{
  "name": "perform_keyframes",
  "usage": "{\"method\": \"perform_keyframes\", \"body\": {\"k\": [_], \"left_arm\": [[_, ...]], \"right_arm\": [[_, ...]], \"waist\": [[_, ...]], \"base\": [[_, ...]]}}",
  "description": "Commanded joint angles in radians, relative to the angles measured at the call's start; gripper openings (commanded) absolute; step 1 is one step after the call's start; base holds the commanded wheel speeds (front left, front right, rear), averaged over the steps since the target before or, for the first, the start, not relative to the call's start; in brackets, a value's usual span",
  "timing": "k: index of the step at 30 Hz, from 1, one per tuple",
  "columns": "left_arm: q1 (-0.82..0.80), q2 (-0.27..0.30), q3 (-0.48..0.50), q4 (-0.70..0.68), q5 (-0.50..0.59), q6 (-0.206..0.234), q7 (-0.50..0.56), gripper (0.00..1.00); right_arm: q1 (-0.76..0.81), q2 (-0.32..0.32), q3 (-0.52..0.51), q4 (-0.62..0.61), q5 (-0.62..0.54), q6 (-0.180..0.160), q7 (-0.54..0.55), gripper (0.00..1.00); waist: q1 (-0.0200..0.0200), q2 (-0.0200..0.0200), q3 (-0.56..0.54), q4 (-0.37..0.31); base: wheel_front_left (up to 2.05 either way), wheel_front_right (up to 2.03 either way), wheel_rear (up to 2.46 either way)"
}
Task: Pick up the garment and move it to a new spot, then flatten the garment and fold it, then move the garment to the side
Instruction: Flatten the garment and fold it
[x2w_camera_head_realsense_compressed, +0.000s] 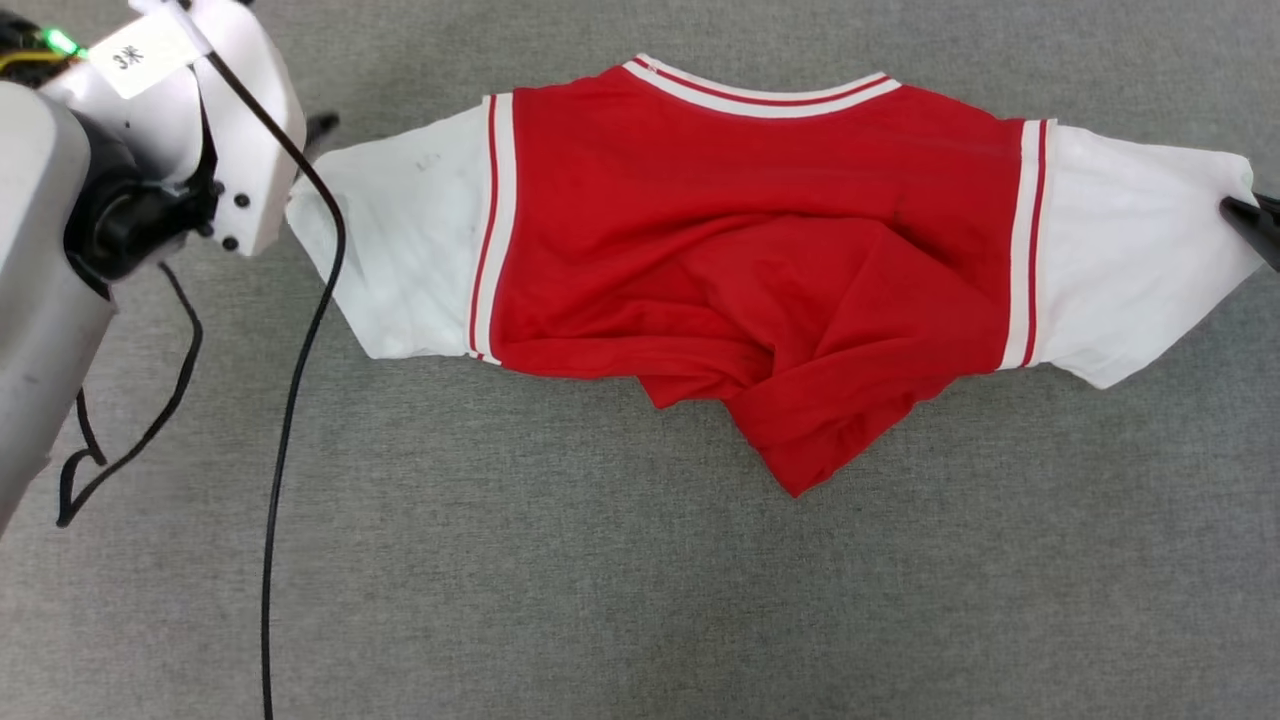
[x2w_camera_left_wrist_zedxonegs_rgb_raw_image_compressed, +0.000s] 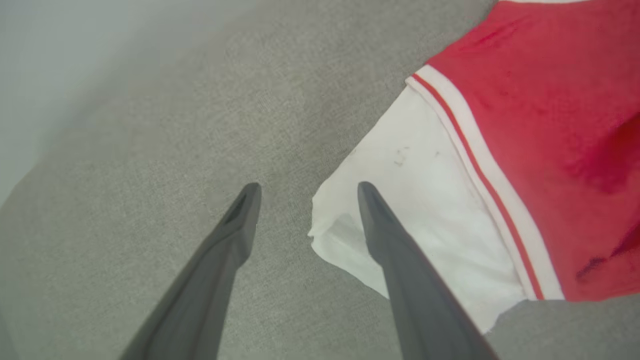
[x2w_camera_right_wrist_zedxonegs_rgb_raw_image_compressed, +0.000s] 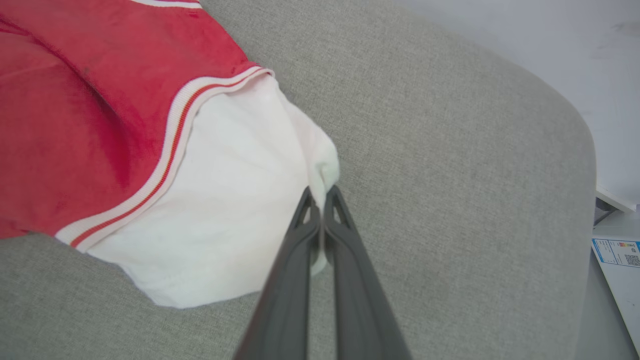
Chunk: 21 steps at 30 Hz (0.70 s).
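Surface: a grey woven cloth top (x2w_camera_head_realsense_compressed: 640, 600) lies under everything in the head view; in the right wrist view its edge curves round at the far corner.
Room: past that rounded edge there is a pale, smooth floor or wall, and a white sheet with a printed label (x2w_camera_right_wrist_zedxonegs_rgb_raw_image_compressed: 617, 252) lies low at the side.
Garment, place: the garment (x2w_camera_head_realsense_compressed: 760, 250) lies spread across the upper middle of the grey top, collar away from the robot, one sleeve out to each side.
Garment, lie: the upper red body is fairly flat; the lower part is bunched and folded over, with one red point hanging toward the robot.
Left gripper: the left gripper (x2w_camera_left_wrist_zedxonegs_rgb_raw_image_compressed: 308, 186) has its fingers set wide apart and holds nothing. One finger is over the end of the left white sleeve, the other over bare grey cloth; contact cannot be told.
Right gripper: the right gripper (x2w_camera_right_wrist_zedxonegs_rgb_raw_image_compressed: 321, 192) has its fingers pressed together, pinching the tip of the right white sleeve.
Cables: black cables (x2w_camera_head_realsense_compressed: 290, 400) trail down from the left arm across the grey top.
Count: one garment, two white sleeves, two grippers, two dark fingers on each.
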Motion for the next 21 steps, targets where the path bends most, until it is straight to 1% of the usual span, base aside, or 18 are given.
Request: {"method": "perform_keyframes", "body": {"k": [1, 5, 8, 10, 14, 15, 19, 20, 21], "left_arm": [[-0.016, 0.018, -0.017, -0.005, -0.025, 0.001, 0.034, 1.00], [-0.030, 0.050, -0.079, -0.007, -0.090, 0.000, 0.123, 1.00], [-0.036, 0.069, -0.119, 0.002, -0.112, 0.000, 0.154, 1.00], [-0.039, 0.075, -0.140, 0.013, -0.123, 0.000, 0.157, 1.00], [-0.040, 0.068, -0.187, 0.049, -0.136, 0.000, 0.160, 1.00], [-0.033, 0.055, -0.218, 0.088, -0.139, 0.001, 0.151, 1.00], [-0.027, 0.042, -0.255, 0.124, -0.155, 0.002, 0.139, 1.00], [-0.027, 0.042, -0.265, 0.128, -0.158, 0.001, 0.134, 0.32], [-0.028, 0.043, -0.276, 0.131, -0.160, 0.001, 0.130, 0.00]], "right_arm": [[-0.014, 0.007, 0.002, -0.005, -0.002, -0.001, 0.000, 0.00], [-0.030, 0.009, 0.009, -0.011, 0.003, -0.001, 0.004, 0.00], [-0.044, 0.012, 0.014, -0.015, 0.003, -0.001, 0.003, 0.00], [-0.052, 0.020, 0.023, -0.016, 0.003, -0.001, 0.003, 0.00], [-0.067, 0.024, 0.036, -0.010, 0.003, -0.001, 0.000, 0.00], [-0.077, 0.028, 0.046, -0.006, 0.002, -0.001, -0.004, 0.00], [-0.084, 0.028, 0.062, 0.003, 0.007, -0.001, -0.011, 0.00], [-0.086, 0.028, 0.065, 0.005, 0.006, -0.001, -0.013, 0.00], [-0.087, 0.028, 0.066, 0.006, 0.007, -0.001, -0.014, 0.00]], "waist": [[0.0000, 0.0000, 0.009, -0.007], [0.0000, 0.0000, 0.029, -0.017], [0.0000, 0.0000, 0.047, -0.026], [0.0000, 0.0000, 0.059, -0.032], [0.0000, 0.0000, 0.077, -0.037], [0.0000, 0.0000, 0.086, -0.041], [0.0000, 0.0000, 0.094, -0.046], [0.0000, 0.0000, 0.095, -0.047], [0.0000, 0.0000, 0.095, -0.047]], "base": [[0.00, 0.00, 0.00], [0.00, 0.00, 0.00], [0.00, 0.00, 0.00], [0.00, 0.00, 0.00], [0.00, 0.00, 0.00], [0.00, 0.00, 0.00], [0.00, 0.00, 0.00], [0.00, 0.00, 0.00], [0.00, 0.00, 0.00]]}}
